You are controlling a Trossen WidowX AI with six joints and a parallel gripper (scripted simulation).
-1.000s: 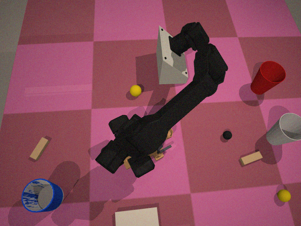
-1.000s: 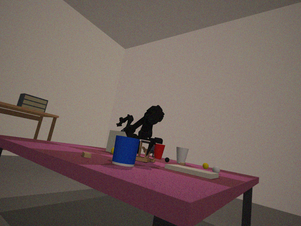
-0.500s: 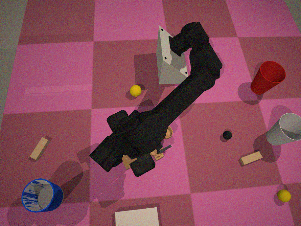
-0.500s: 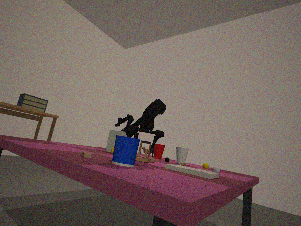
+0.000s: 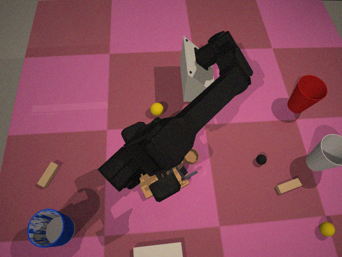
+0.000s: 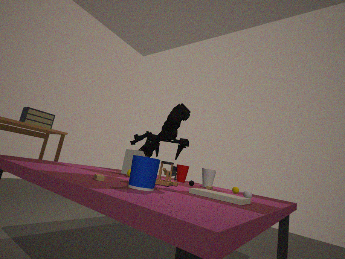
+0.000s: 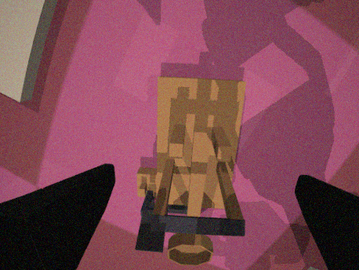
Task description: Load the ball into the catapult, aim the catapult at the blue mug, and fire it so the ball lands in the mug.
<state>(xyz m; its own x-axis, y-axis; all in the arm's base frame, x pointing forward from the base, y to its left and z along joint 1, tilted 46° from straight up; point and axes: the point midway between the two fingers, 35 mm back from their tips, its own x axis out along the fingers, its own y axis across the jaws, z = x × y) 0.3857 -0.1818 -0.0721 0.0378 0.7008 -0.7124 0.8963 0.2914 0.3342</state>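
Overhead, the black parallel-jaw gripper point(image 6: 166, 157) point(image 7: 207, 179) hangs above the small wooden catapult point(image 5: 176, 176) point(image 6: 165, 183) point(image 7: 201, 147), its fingers spread wide with nothing between them. In the wrist view the catapult lies between the two fingers, apart from both, its dark crossbar and round, hollow wooden cup point(image 5: 191, 156) point(image 7: 190, 249) toward the lower edge; no ball shows in that cup. The blue mug point(image 5: 51, 228) point(image 6: 144, 172) stands upright on the pink checkered table point(image 5: 154, 215) point(image 6: 178, 210), well apart from the catapult. One yellow ball point(image 5: 156, 108) point(image 6: 128, 172) rests near the grey angular mount point(image 5: 190, 92) point(image 6: 128, 161), another yellow ball point(image 5: 327, 229) point(image 6: 235, 190) lies well away from it, and a small black ball point(image 5: 261, 159) point(image 6: 191, 183) sits between the catapult and the light grey cup point(image 5: 327, 153) point(image 6: 208, 177).
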